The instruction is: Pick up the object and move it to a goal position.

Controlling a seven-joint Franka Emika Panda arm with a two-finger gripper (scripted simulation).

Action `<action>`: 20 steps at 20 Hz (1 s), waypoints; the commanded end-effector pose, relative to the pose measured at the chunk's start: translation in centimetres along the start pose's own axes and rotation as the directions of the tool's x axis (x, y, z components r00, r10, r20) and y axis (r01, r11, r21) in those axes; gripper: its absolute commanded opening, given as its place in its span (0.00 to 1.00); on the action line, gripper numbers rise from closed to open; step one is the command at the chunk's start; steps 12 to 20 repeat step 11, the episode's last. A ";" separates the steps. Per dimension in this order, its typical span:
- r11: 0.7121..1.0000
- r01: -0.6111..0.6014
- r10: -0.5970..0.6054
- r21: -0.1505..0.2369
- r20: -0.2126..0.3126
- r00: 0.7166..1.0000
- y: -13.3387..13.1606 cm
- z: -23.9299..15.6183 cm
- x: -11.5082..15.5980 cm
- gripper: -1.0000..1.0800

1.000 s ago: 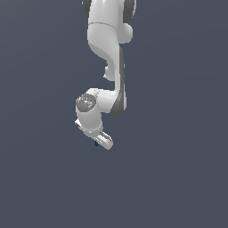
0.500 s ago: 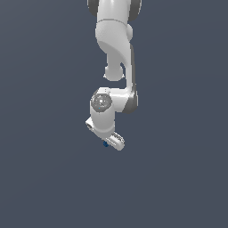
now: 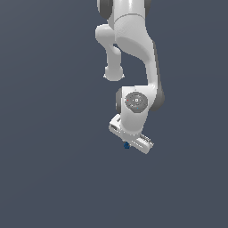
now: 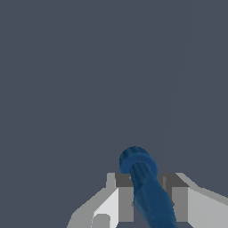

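Right now I have the claw (image 4: 144,196) closed on the object (image 4: 144,191), a dark blue stick with a rounded end, pinched between both fingers (image 4: 126,198) so it cannot slip in transit. From outside, only a blue speck (image 3: 126,145) peeks from under the arm (image 3: 133,40). No goal marker is visible.

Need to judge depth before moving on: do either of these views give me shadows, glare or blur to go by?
Exterior view: flat, even lighting, no cast shadows on the grey backdrop, mild softness; the object is a tiny blue speck under the gripper. Wrist view: sharp, no glare; the object looms large between the fingers.
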State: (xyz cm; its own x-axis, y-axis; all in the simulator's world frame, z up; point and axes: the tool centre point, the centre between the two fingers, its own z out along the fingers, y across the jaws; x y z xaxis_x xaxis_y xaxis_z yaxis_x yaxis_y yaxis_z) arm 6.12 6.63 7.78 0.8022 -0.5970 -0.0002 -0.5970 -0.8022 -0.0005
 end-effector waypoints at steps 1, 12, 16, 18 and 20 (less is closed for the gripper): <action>1.000 -0.002 0.002 -0.001 0.000 1.000 -1.9 -0.5 -0.8 0.00; 1.000 -0.002 0.002 -0.001 0.000 1.000 -4.7 -1.1 -1.8 0.00; 1.000 -0.002 0.002 -0.001 0.000 1.000 -4.7 -1.1 -1.8 0.00; 1.000 -0.002 0.002 -0.001 0.000 1.000 -4.7 -1.1 -1.8 0.00; 1.000 -0.002 0.002 -0.001 0.000 1.000 -4.7 -1.1 -1.8 0.00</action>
